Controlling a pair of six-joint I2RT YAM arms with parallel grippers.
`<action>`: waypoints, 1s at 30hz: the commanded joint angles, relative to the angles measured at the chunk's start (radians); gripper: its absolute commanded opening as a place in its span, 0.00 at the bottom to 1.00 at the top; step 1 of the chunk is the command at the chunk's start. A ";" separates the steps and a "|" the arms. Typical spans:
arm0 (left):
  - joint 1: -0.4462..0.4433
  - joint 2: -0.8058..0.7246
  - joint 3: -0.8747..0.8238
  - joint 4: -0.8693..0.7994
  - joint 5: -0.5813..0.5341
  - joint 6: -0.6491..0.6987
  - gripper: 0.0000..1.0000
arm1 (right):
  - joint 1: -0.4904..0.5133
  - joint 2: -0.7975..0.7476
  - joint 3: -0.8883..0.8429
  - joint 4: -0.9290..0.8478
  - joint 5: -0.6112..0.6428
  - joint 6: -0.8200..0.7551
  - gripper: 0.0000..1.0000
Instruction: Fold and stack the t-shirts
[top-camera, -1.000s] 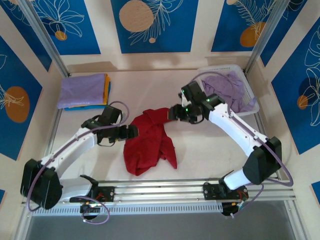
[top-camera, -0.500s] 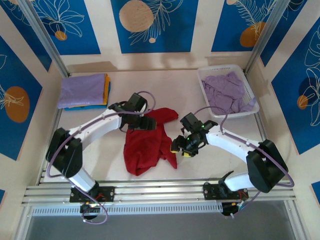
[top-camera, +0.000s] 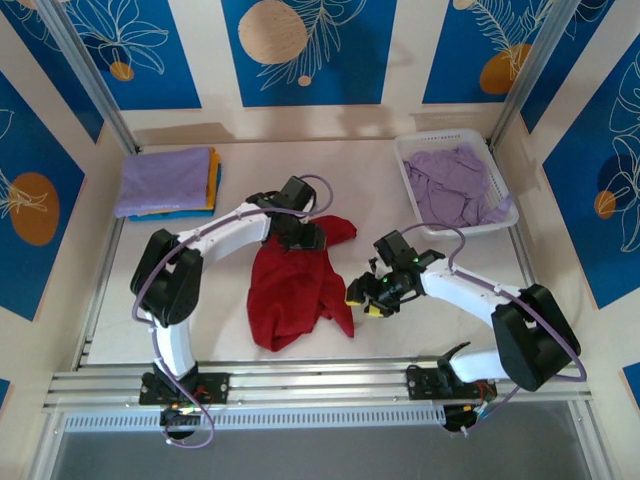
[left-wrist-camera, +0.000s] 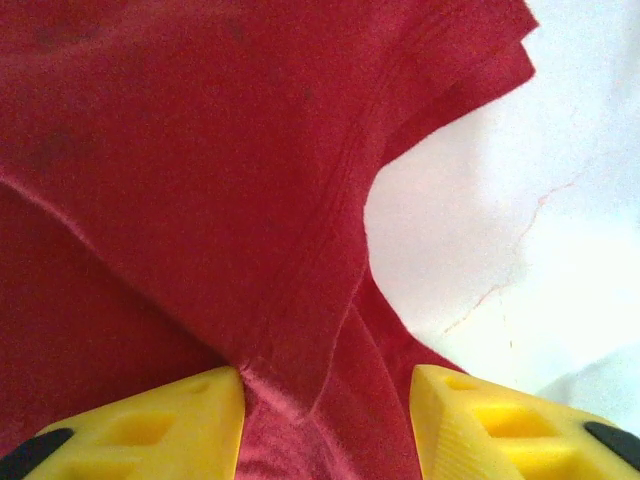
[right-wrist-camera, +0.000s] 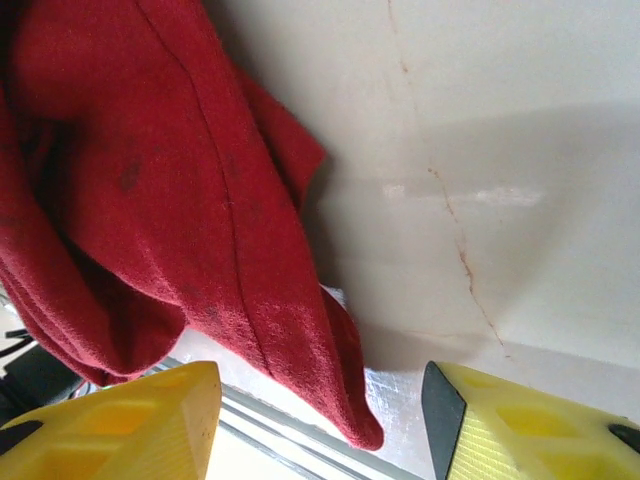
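Observation:
A dark red t-shirt (top-camera: 292, 290) lies crumpled in the middle of the table. My left gripper (top-camera: 306, 240) is down on its far edge, by a sleeve. In the left wrist view the yellow fingers (left-wrist-camera: 150, 425) stand apart, with a raised fold of the red cloth (left-wrist-camera: 200, 150) between them; the left gripper (left-wrist-camera: 325, 405) is open. My right gripper (top-camera: 362, 298) hovers at the shirt's near right corner. It (right-wrist-camera: 320, 405) is open, and the shirt's hem tip (right-wrist-camera: 300, 340) hangs between the fingers. Folded t-shirts (top-camera: 165, 180) are stacked at the back left, lavender on top.
A white lattice basket (top-camera: 412, 150) at the back right holds crumpled lavender shirts (top-camera: 455, 185). Metal rails (top-camera: 320, 385) run along the near edge, close under the right gripper. Bare table (top-camera: 380, 200) lies between the red shirt and the basket.
The left gripper swung from the shirt's left side to its far edge, and its jaws narrowed. The right gripper came from the shirt's far right sleeve down to the shirt's near right corner.

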 joint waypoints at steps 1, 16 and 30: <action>-0.006 0.036 0.052 -0.031 0.003 0.019 0.40 | -0.002 -0.004 -0.014 0.039 -0.072 0.011 0.57; 0.038 -0.050 0.103 -0.070 -0.058 0.073 0.00 | 0.026 0.143 0.043 0.116 -0.077 0.014 0.32; 0.195 -0.322 0.230 -0.162 -0.072 0.093 0.00 | -0.093 -0.215 0.368 -0.301 0.190 -0.106 0.00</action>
